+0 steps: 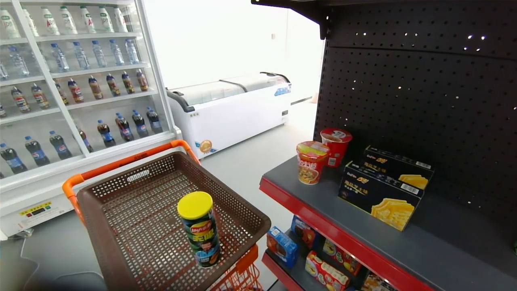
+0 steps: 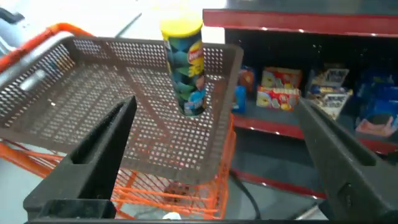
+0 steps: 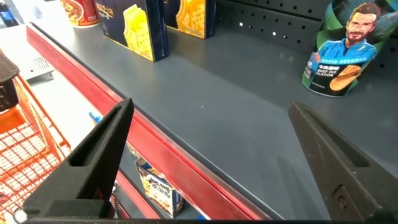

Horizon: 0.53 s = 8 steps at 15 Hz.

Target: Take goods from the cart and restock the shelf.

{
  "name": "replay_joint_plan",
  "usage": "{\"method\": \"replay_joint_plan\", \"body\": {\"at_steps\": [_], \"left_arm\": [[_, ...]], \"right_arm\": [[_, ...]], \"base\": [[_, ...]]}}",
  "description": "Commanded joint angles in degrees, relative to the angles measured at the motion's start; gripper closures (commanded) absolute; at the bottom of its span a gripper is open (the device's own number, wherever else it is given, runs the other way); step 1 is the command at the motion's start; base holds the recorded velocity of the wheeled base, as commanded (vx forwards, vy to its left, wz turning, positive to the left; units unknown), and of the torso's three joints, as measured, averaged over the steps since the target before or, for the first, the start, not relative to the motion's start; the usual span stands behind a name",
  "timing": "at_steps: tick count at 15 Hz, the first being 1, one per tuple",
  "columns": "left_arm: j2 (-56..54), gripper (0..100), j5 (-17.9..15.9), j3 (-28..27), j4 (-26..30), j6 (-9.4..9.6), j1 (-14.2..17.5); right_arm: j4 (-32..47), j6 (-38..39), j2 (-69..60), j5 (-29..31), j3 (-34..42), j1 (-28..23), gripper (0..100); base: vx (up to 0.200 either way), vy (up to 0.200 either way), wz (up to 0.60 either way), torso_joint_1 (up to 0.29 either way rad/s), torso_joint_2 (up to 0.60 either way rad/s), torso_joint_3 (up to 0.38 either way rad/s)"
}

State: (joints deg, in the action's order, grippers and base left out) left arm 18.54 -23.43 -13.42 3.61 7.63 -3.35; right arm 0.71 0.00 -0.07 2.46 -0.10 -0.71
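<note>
A shop: drinks fridge, chest freezer, stocked shelf, shopping cart.

So the left gripper has its two dark fingers spread wide, angled a bit downward. The right gripper is the same deal, fingers wide apart.

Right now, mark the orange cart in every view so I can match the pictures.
Head view: cart, lower left, chip can standing in it.
Left wrist view: cart straight ahead, the same can inside.
Right wrist view: cart as orange wire frame, beside the shelf.
Shared landmark: the shelf's red front edge, in all three.
</note>
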Motion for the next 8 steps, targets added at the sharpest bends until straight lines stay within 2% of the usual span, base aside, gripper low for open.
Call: {"method": "replay_joint_plan", "body": {"at_steps": [1, 3, 4, 5, 8], "left_arm": [[9.93, 0, -0.65, -0.82, -0.71, -0.60, -1.31], [17.14, 0, -0.65, -1.26, -0.97, -0.34, -1.31], [24.35, 0, -0.65, -3.63, -2.11, -0.51, -1.22], [28.74, 0, -0.65, -4.24, -4.31, -0.16, -1.22], [39.82, 0, -0.65, -4.77, -14.59, -0.69, -1.13]], "right_arm": [[0.00, 0.00, 0.07, 0.00, 0.01, 0.00, 0], [0.00, 0.00, 0.07, 0.00, 0.01, 0.00, 0], [0.00, 0.00, 0.07, 0.00, 0.01, 0.00, 0], [0.00, 0.00, 0.07, 0.00, 0.01, 0.00, 0], [0.00, 0.00, 0.07, 0.00, 0.01, 0.00, 0]], "base": [[0.000, 0.000, 0.00, 0.000, 0.00, 0.000], [0.000, 0.000, 0.00, 0.000, 0.00, 0.000], [0.000, 0.000, 0.00, 0.000, 0.00, 0.000], [0.000, 0.000, 0.00, 0.000, 0.00, 0.000], [0.000, 0.000, 0.00, 0.000, 0.00, 0.000]]}}
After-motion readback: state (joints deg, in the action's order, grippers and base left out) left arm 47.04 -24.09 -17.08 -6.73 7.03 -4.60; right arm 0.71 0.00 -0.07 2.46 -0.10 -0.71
